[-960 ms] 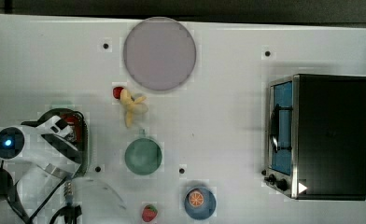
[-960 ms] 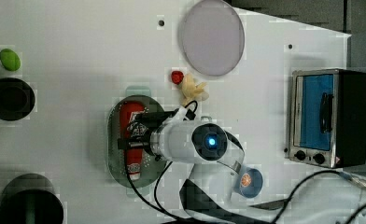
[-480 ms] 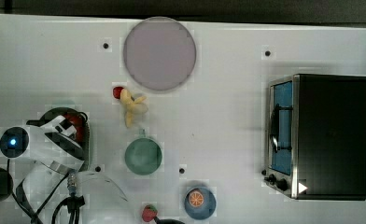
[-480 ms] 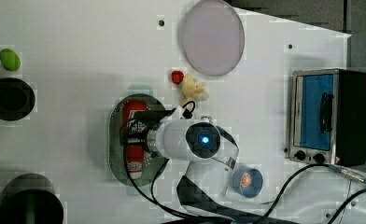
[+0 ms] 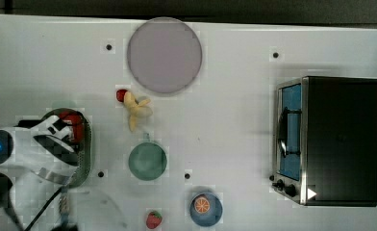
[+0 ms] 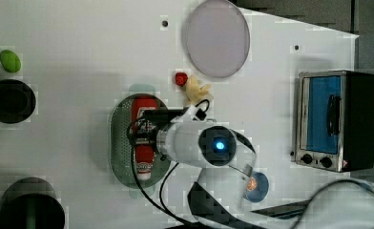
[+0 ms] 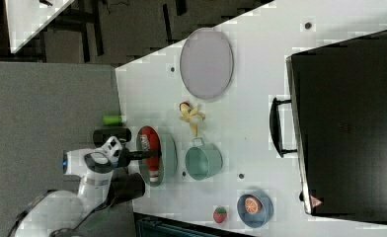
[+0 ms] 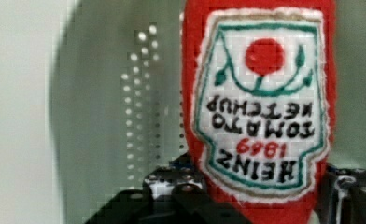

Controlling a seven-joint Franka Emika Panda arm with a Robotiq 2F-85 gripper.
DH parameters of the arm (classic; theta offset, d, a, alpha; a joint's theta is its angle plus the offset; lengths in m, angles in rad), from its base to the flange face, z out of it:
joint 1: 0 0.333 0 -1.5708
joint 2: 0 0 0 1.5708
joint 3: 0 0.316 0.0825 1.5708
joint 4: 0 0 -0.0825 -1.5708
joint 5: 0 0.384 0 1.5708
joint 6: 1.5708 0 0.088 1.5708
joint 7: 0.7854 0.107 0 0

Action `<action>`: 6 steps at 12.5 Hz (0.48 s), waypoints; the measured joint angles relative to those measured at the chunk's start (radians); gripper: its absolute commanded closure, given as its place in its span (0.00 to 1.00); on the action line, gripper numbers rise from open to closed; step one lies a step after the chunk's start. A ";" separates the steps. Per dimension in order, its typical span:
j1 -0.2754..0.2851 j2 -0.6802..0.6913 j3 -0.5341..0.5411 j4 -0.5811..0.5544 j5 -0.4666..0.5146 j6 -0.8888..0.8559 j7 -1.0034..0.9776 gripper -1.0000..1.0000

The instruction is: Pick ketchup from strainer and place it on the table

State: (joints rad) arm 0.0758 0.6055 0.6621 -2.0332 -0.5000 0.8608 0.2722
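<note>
White table (image 5: 234, 120) spreads under me, toaster oven (image 5: 338, 139) at the top view's right, grey plate (image 5: 164, 54) near the upper middle. My gripper (image 6: 144, 131) sits over the strainer (image 6: 119, 143) at the left view's centre-left, and the ketchup (image 6: 143, 138) lies lengthwise inside it. In the wrist view my fingers (image 8: 186, 191) stand on both sides of the label, clenched onto the bottle's midsection. It looks plush and stitched, so I judge it light, soft and squashy, not slippery or fragile. Holding across the middle seems right: balanced, with give. Its cap end points toward the left view's bottom and may droop when lifted.
</note>
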 measured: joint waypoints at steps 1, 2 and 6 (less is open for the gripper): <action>-0.015 -0.056 0.021 -0.006 0.060 -0.006 0.000 0.40; -0.032 -0.117 0.047 -0.004 0.133 -0.027 0.000 0.40; -0.069 -0.346 0.101 0.038 0.235 -0.216 0.000 0.40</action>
State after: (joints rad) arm 0.0072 0.2595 0.7632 -1.9951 -0.2654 0.6450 0.2720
